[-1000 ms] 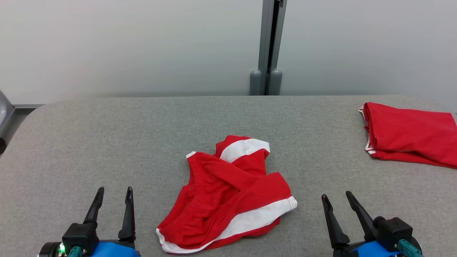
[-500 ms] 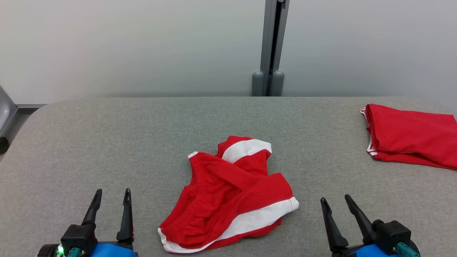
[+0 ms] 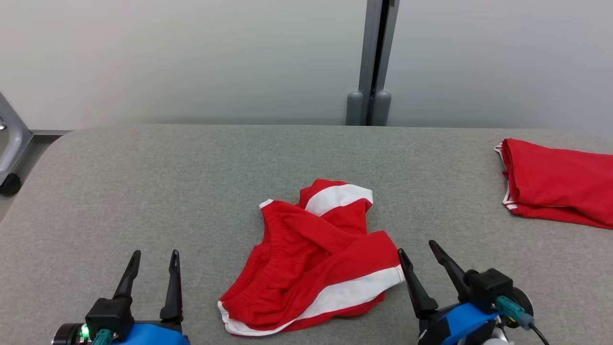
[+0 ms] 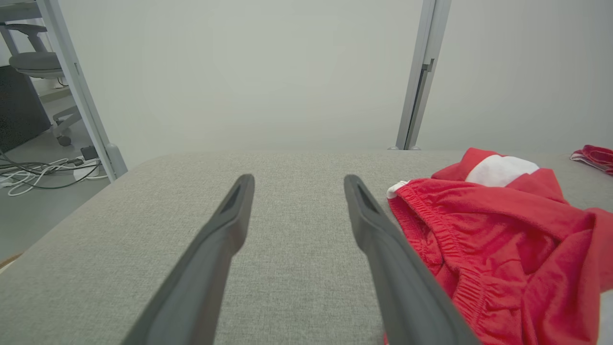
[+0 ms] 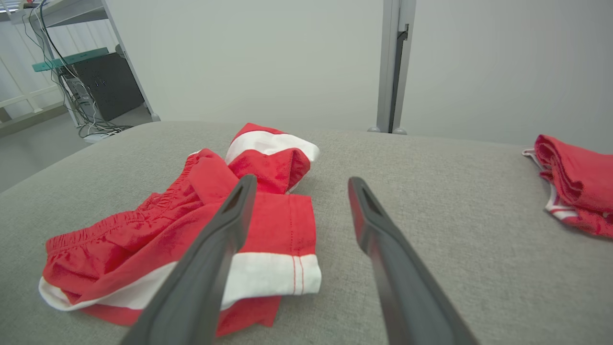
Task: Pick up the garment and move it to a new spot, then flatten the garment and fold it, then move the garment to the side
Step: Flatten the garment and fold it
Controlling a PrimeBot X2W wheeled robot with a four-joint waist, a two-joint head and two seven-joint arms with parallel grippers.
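Both spread wide and empty, my right gripper (image 3: 415, 246) sits beside the shorts (image 3: 306, 258) to grab them; my left gripper (image 3: 156, 252) rests apart.

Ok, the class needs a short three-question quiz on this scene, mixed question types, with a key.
1. True or false: the left gripper and right gripper are both open and empty.
2. Where does the folded red garment lie on the table? A far right; B far left; C centre.
3. Which gripper is nearer the crumpled shorts?
Key: 1 true; 2 A; 3 right.
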